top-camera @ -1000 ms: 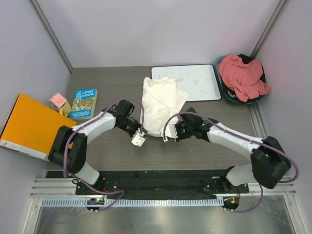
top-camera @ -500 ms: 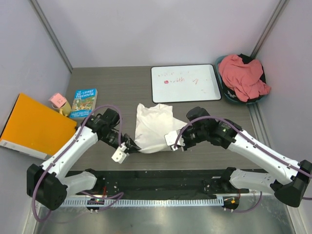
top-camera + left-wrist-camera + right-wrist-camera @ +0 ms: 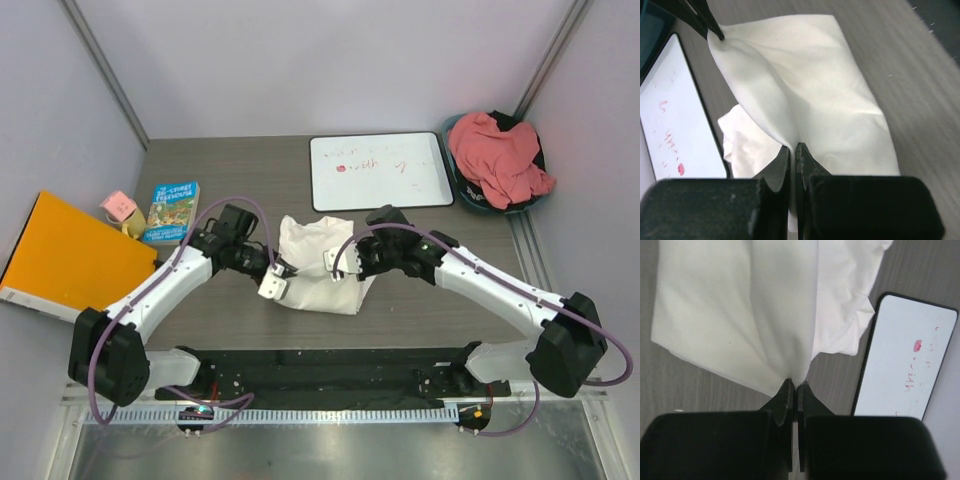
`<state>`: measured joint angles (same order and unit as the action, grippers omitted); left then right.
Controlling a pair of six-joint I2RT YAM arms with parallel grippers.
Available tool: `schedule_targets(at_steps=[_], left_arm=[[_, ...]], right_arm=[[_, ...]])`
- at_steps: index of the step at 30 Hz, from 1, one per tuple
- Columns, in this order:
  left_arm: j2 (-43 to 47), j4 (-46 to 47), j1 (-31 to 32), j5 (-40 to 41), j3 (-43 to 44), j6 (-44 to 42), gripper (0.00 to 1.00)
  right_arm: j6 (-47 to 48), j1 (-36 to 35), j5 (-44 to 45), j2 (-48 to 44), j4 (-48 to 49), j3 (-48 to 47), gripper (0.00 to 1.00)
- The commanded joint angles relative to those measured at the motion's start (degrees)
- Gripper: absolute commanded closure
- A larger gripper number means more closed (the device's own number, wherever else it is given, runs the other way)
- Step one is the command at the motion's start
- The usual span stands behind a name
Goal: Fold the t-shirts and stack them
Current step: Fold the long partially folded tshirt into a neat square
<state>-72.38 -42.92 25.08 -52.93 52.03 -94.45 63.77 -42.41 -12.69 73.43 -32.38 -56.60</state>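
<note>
Wrist views show my left gripper (image 3: pixel 794 150) and right gripper (image 3: pixel 793 387) each pinched tight on a fold of the white t-shirt (image 3: pixel 318 262), bunched just nearside of the whiteboard (image 3: pixel 380 168). I judge level hands and taut cloth between them give a flat fold.

Soft, even light from above; shadows are faint and short. In both wrist views the white t-shirt (image 3: pixel 805 75) glares close to overexposure, and the dark six-o'clock foreground is blurred.
</note>
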Motion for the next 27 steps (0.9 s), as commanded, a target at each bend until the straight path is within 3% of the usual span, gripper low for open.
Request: schedule_targets(at_steps=[1,20,21,23,24,25,27], left_arm=[[-1.97,9.06,-2.05,0.98,2.72,2.69,1.00],[-15.85,25.59,-6.10,5.11,4.58,4.45,1.00],[-16.56,30.82,-6.27,8.07,3.79,4.80,1.00],[-19.01,40.92,-6.36,12.12,-1.02,7.87,0.80],[-20.16,57.78,-6.27,14.32,-3.58,9.54,0.68],[-21.47,68.12,-6.36,17.56,-6.21,15.12,0.62],[-27.10,88.24,-6.54,19.95,-9.40,16.84,0.62]], right_arm=[[3.73,2.77,4.07,2.24,7.33,-4.65,0.99],[7.25,8.05,5.29,16.13,24.17,-10.38,0.98],[6.64,7.96,6.52,17.44,26.99,-8.55,0.86],[4.79,8.05,9.16,18.76,38.41,-5.99,0.60],[4.70,7.96,12.39,20.16,42.10,-3.02,0.40],[4.44,7.87,15.21,20.70,47.53,-1.77,0.34],[4.00,7.87,18.47,21.31,50.30,1.12,0.31]])
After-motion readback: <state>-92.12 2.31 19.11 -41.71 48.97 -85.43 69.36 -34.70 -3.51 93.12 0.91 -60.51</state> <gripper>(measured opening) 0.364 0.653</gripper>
